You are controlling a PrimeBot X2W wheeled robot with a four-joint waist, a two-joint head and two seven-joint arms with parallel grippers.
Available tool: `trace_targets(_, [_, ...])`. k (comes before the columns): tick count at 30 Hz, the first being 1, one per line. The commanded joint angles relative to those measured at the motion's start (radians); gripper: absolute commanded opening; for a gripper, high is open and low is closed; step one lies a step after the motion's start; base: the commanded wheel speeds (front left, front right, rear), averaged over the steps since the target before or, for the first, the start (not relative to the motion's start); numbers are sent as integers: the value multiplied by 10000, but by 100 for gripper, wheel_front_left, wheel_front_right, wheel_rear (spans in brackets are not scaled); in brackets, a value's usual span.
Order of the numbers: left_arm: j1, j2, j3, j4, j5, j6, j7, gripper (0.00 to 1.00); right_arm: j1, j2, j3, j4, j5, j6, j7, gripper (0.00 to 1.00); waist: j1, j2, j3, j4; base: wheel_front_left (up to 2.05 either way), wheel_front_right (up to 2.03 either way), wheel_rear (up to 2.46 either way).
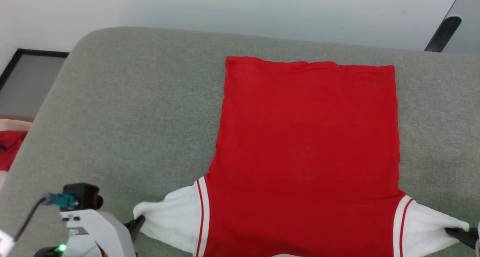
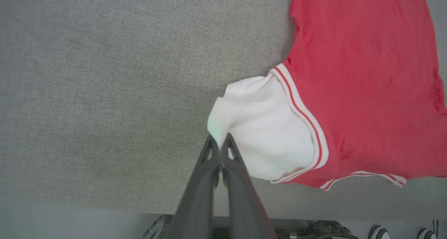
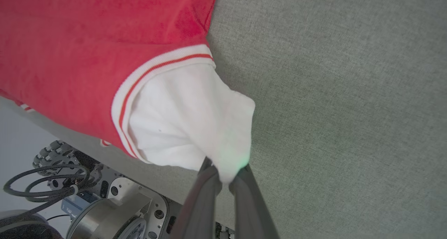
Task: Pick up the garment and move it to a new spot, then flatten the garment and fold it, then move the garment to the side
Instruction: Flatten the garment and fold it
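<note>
Head view: the garment lies flat on the grey cushion, right of centre, long axis near-to-far, hem far, 2 white sleeves near. The wrist views add the grips: left gripper and right gripper each pinched tight on 1 sleeve tip.
</note>
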State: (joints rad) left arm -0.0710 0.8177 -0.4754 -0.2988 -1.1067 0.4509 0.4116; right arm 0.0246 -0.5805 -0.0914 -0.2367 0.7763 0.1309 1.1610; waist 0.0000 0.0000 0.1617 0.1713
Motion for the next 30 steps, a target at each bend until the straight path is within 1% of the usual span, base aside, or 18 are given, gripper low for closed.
trace_targets(1, [-190,-152,-135,261,142,-157,-48,0,-217,120,123,111,-187,-4,-76,0,0,0,85,-62,0,0,0])
trace_targets(4, [-400,-439,-347,676,139,-383,-29,0,-401,121,357,237,-394,-4,-85,0,0,0,137,-118,0,0,0])
trace_targets(5, [-457,-503,-384,794,161,-437,-61,0,-454,91,431,208,-464,-4,-138,36,0,0,144,-140,0,0,0])
trace_targets(6, [-485,-577,-431,888,144,-497,-72,0,-463,67,472,212,-482,-4,-118,49,0,0,140,-167,0,0,0])
trace_targets(7, [-477,-631,-489,963,111,-563,-53,0,-457,32,520,183,-470,-4,-56,91,0,0,130,-194,0,0,0])
trace_targets(8, [-489,-671,-525,1024,129,-582,-66,0,-468,20,521,132,-436,-4,-3,100,0,0,116,-216,0,0,0])
trace_targets(11, [-464,-801,-575,1140,119,-675,-151,0,-469,-46,453,-163,-331,-4,225,100,0,0,67,-276,0,0,0])
trace_targets(16, [-344,-981,-621,1224,149,-861,-424,0,-360,-49,-51,-909,-355,-4,247,100,0,0,-7,-274,0,0,0])
trace_targets(19, [-314,-1087,-685,1197,229,-1006,-598,0,-623,80,-447,-1665,-424,-4,-196,100,0,0,28,-186,0,0,0])
trace_targets(22, [-436,-1234,-740,1173,313,-1167,-799,0,-1207,249,-616,-2120,-748,-4,-1005,100,0,0,150,-26,0,0,0])
trace_targets(23, [-436,-1234,-740,1173,313,-1167,-799,0,-1207,249,-616,-2120,-748,-4,-1005,100,0,0,150,-26,0,0,0])
trace_targets(26, [-638,-1379,-869,1215,447,-1322,-897,0,-2260,379,-516,-1943,-1327,-4,-1970,100,0,0,332,159,0,0,0])
trace_targets(28, [-829,-1511,-970,1258,529,-1444,-920,0,-3124,393,-225,-1508,-1749,-4,-2633,100,0,0,491,339,0,0,0])
trace_targets(30, [-1074,-1650,-1083,1335,634,-1597,-933,0,-4007,482,14,-780,-2210,-4,-3184,100,0,0,653,549,0,0,0])
